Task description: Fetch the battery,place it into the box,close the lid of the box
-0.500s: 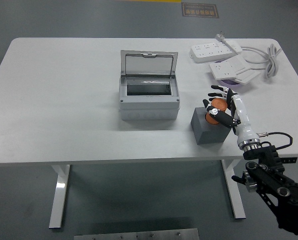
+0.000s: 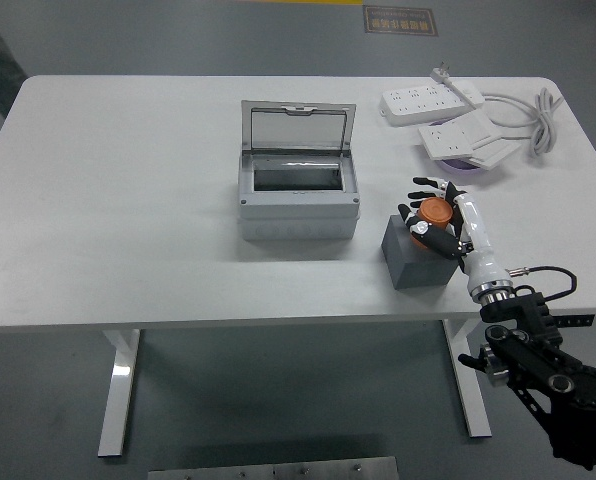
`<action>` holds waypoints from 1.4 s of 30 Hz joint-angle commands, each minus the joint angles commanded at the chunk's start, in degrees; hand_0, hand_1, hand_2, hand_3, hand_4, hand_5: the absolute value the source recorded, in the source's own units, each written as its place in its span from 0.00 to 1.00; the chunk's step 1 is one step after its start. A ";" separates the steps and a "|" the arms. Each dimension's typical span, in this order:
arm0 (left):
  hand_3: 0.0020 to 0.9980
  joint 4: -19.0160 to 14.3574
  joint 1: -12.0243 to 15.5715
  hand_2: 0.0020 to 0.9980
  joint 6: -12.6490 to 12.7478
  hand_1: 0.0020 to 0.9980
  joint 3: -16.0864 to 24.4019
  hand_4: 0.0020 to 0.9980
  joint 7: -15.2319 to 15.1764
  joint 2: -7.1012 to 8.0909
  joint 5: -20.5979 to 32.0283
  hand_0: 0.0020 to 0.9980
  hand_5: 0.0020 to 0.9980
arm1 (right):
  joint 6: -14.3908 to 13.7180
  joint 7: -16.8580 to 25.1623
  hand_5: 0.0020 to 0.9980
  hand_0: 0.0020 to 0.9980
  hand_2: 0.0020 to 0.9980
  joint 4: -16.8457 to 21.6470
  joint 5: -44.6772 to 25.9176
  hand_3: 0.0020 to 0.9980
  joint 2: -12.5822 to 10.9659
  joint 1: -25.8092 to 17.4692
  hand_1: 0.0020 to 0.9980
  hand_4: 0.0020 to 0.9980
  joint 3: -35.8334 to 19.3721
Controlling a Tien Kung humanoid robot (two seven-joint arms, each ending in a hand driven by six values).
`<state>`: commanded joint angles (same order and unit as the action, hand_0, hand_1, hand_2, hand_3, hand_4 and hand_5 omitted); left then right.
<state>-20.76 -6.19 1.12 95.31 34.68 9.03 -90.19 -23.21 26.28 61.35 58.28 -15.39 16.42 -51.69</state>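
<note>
The right hand (image 2: 433, 222) has its fingers open around the orange battery (image 2: 437, 211), which sits on top of a dark grey block (image 2: 415, 262) near the counter's (image 2: 128, 200) right end. The battery looks small, rigid and smooth, so a grip around its sides seems best. The grey box (image 2: 298, 205) stands left with its lid (image 2: 297, 125) raised; white power strips (image 2: 448, 115) lie far right, grey floor beyond.

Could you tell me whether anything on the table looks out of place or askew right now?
Nothing stands out. The grey box sits square with its lid up, the right hand is open around the orange battery above the dark grey block, and the power strips lie at the far right corner.
</note>
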 joint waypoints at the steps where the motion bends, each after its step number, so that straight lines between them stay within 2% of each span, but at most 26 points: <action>1: 0.51 0.00 0.00 0.54 -0.01 0.71 0.01 0.64 -0.01 0.00 0.00 0.57 0.00 | -0.05 -0.01 0.24 0.60 0.62 0.00 -0.10 0.72 -0.01 0.00 0.61 0.76 0.04; 10: 0.51 0.10 -0.08 0.54 -0.10 0.71 0.04 0.64 -0.27 0.04 0.02 0.57 0.00 | -0.47 -0.12 0.23 0.60 0.62 -0.59 -1.75 0.72 0.00 -0.13 0.61 0.75 0.53; 11: 0.51 0.11 -0.09 0.54 -0.11 0.71 0.05 0.63 -0.30 0.05 0.01 0.57 0.00 | -0.49 -0.14 0.13 0.55 0.60 -0.67 -1.92 0.70 0.00 -0.15 0.58 0.63 0.62; 16: 0.51 0.11 -0.07 0.54 -0.16 0.71 0.11 0.63 -0.34 0.14 -0.04 0.57 0.00 | -0.71 -0.26 0.13 0.55 0.60 -0.78 -2.32 0.70 0.06 -0.21 0.58 0.63 0.93; 17: 0.51 0.11 -0.06 0.54 -0.16 0.71 0.11 0.64 -0.35 0.14 -0.02 0.57 0.00 | -0.74 -0.28 0.09 0.52 0.55 -0.76 -2.38 0.62 0.07 -0.20 0.51 0.52 0.95; 22: 0.51 0.14 -0.02 0.54 -0.11 0.71 -0.01 0.64 -0.44 0.22 0.22 0.57 0.00 | -1.01 -0.39 0.09 0.52 0.55 -0.73 -2.93 0.62 0.11 -0.16 0.51 0.52 1.02; 23: 0.51 0.14 -0.01 0.55 -0.09 0.71 -0.02 0.64 -0.45 0.25 0.26 0.57 0.00 | -1.07 -0.45 0.07 0.51 0.51 -0.77 -3.03 0.60 0.10 -0.16 0.46 0.47 1.06; 28: 0.51 0.11 0.04 0.55 -0.01 0.71 0.02 0.64 -0.47 0.39 0.34 0.57 0.00 | -1.39 -0.85 0.07 0.51 0.51 -0.67 -3.16 0.60 0.06 -0.30 0.46 0.47 1.22; 29: 0.51 0.10 0.06 0.55 0.00 0.71 0.02 0.63 -0.46 0.40 0.37 0.57 0.00 | -1.45 -0.97 0.00 0.50 0.48 -0.64 -3.11 0.56 0.07 -0.30 0.43 0.36 1.27; 34: 0.51 0.11 0.05 0.55 0.11 0.71 -0.06 0.63 -0.52 0.42 0.60 0.57 0.00 | -1.92 -1.72 0.00 0.50 0.48 -0.48 -2.59 0.56 0.10 -0.26 0.43 0.36 1.60; 35: 0.51 0.10 0.04 0.55 0.12 0.71 -0.05 0.63 -0.53 0.42 0.61 0.57 0.00 | -1.96 -1.82 0.00 0.39 0.40 -0.49 -2.53 0.46 0.10 -0.23 0.34 0.29 1.70; 40: 0.51 0.06 0.09 0.55 0.08 0.71 0.03 0.63 -0.50 0.41 0.57 0.57 0.00 | -2.11 -1.89 0.00 0.39 0.40 -0.61 -2.74 0.46 0.15 -0.11 0.34 0.29 2.02; 41: 0.52 0.05 0.10 0.56 0.08 0.71 0.05 0.61 -0.50 0.41 0.53 0.57 0.00 | -2.15 -1.85 0.00 0.34 0.36 -0.62 -2.83 0.36 0.15 -0.09 0.30 0.17 2.09; 42: 0.52 0.04 0.12 0.56 0.07 0.71 0.09 0.61 -0.51 0.40 0.47 0.57 0.00 | -2.20 -1.81 0.00 0.34 0.36 -0.62 -2.95 0.36 0.15 -0.06 0.30 0.17 2.17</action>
<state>-20.72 -6.06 1.20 95.39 34.17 9.43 -89.72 -25.41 24.47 60.73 55.33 -15.24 16.35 -49.52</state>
